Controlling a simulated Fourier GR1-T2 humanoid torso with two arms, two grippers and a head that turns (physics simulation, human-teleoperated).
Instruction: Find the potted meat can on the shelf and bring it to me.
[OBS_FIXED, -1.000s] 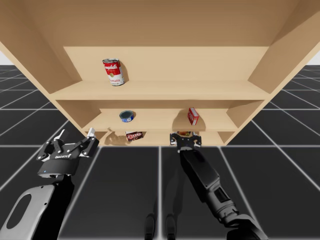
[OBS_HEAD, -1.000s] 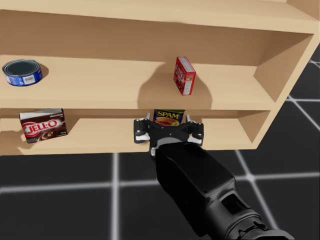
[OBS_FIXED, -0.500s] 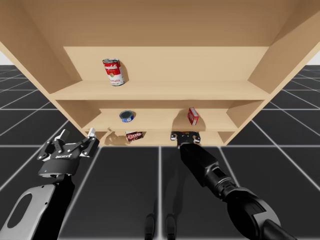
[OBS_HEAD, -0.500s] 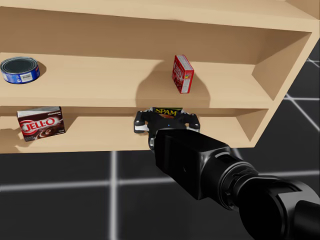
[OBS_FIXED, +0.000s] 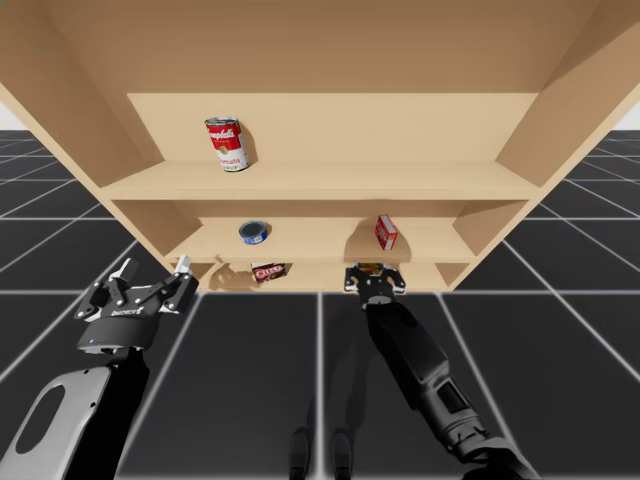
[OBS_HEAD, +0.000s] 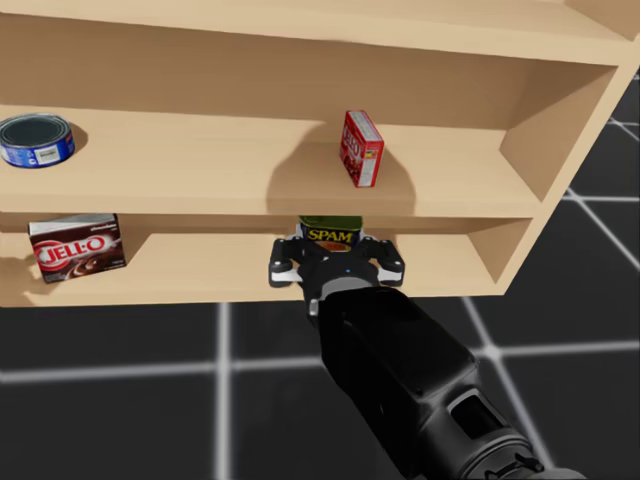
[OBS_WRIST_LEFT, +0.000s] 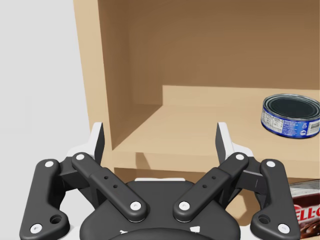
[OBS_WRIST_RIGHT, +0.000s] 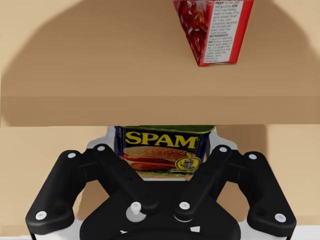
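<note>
Pinching the potted meat can (OBS_WRIST_RIGHT: 161, 150) by its flat sides: right gripper (OBS_HEAD: 337, 252). It sits directly below red box (OBS_HEAD: 362, 148). Rigid metal, likely hefty and slick; grip mid-height. Idle left gripper (OBS_WRIST_LEFT: 160, 132) spread, empty.

The shelf (OBS_HEAD: 200, 170) looks like smooth, pale wood, and the blue round can (OBS_HEAD: 37, 140) on it looks like shiny metal.
</note>
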